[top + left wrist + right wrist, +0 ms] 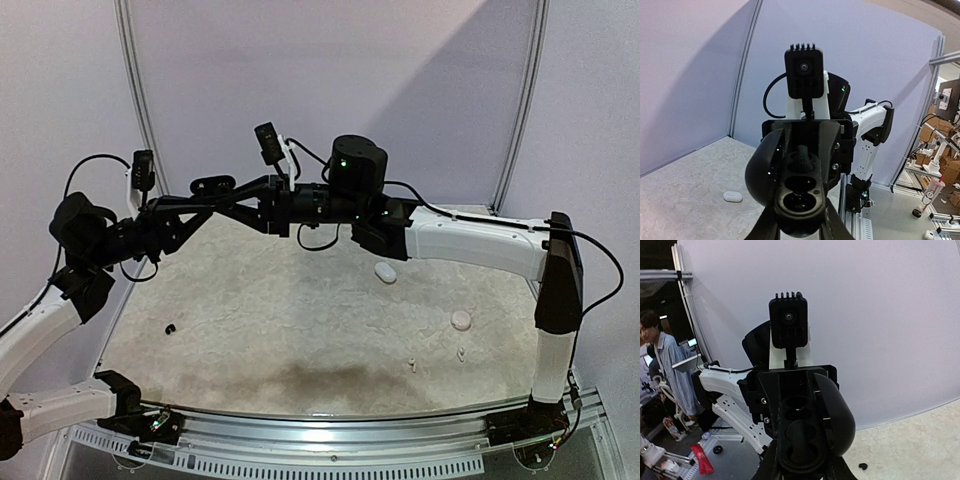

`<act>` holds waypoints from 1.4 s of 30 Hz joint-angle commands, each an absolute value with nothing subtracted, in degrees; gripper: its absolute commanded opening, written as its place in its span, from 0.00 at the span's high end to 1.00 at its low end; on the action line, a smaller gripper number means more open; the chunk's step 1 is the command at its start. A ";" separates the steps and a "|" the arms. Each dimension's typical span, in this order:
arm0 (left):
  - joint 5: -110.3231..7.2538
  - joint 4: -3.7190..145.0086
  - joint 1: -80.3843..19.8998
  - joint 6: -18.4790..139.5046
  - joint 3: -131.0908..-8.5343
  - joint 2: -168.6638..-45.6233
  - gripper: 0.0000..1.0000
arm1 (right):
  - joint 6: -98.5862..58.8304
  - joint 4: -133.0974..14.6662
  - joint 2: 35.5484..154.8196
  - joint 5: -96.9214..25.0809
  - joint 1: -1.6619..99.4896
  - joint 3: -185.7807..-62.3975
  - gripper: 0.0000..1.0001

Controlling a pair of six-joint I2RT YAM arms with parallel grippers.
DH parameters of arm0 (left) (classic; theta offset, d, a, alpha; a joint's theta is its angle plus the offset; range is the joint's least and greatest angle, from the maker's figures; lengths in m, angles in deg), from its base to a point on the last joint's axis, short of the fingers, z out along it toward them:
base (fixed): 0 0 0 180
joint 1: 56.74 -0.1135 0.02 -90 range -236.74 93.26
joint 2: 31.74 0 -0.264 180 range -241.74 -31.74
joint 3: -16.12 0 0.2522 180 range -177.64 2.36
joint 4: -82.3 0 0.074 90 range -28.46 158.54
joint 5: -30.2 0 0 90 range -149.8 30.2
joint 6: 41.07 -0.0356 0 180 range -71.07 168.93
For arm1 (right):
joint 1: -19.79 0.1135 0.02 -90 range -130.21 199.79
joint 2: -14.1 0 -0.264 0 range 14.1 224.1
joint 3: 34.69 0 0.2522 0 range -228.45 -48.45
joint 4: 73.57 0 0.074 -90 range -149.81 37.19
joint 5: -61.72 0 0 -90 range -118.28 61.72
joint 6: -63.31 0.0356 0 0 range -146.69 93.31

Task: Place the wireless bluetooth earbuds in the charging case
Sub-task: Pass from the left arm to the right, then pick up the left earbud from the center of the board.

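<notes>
Right, nearest me the white buds [410,365] and a black bud [170,328] lie loose on the table [300,330], none in a case. Farther back, the left pincer [799,231] and right pincer [801,471] both look clamped on the open black case [797,192], held high in the air. Risk as I judge it: no pincer is free for a bud, and if either lets go the case could twist, snap shut or drop.

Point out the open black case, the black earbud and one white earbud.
open black case [799,192]: left wrist view, face between its two sockets.
black earbud [170,328]: top view, its middle.
white earbud [461,354]: top view, its middle.
</notes>
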State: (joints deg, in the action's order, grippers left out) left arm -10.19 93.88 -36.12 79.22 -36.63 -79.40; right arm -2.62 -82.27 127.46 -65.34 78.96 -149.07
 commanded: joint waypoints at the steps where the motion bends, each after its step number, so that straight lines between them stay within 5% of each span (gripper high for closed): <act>1: -9.21 94.04 -35.16 78.88 -37.83 -79.69 1.00 | -3.04 -82.62 127.06 -65.19 79.07 -149.09 0.90; 4: -9.52 93.65 -35.14 78.67 -37.57 -79.60 1.00 | -2.98 -83.68 127.21 -66.27 79.04 -148.88 1.00; 7: -12.55 89.65 -35.16 78.17 -37.70 -79.28 1.00 | -3.30 -84.11 127.01 -66.39 79.05 -148.20 1.00; 8: -14.08 87.71 -35.30 77.93 -37.78 -79.13 0.86 | -3.45 -84.15 126.83 -66.27 79.05 -147.96 1.00; 11: -17.71 79.42 -36.40 74.92 -38.87 -78.33 0.07 | -4.01 -83.87 125.92 -64.42 78.67 -146.71 1.00; 12: -18.04 75.41 -36.96 71.77 -39.64 -78.00 0.02 | -4.08 -84.03 125.51 -63.53 78.33 -145.92 1.00; 20: -29.38 17.50 -41.56 25.50 -56.41 -80.74 0.01 | -5.18 -83.83 120.50 -53.88 74.75 -138.09 1.00; 26: -44.59 -6.92 -47.99 10.13 -65.06 -94.67 0.03 | -9.71 -80.68 119.07 -51.50 73.80 -136.28 1.00; 33: -55.99 -5.35 -60.68 14.21 -66.56 -115.89 0.25 | -10.48 -81.94 118.09 -51.63 73.62 -133.34 1.00; 42: -59.20 6.19 -61.31 13.19 -58.63 -123.49 0.58 | -9.54 -81.70 116.99 -51.51 73.66 -131.32 1.00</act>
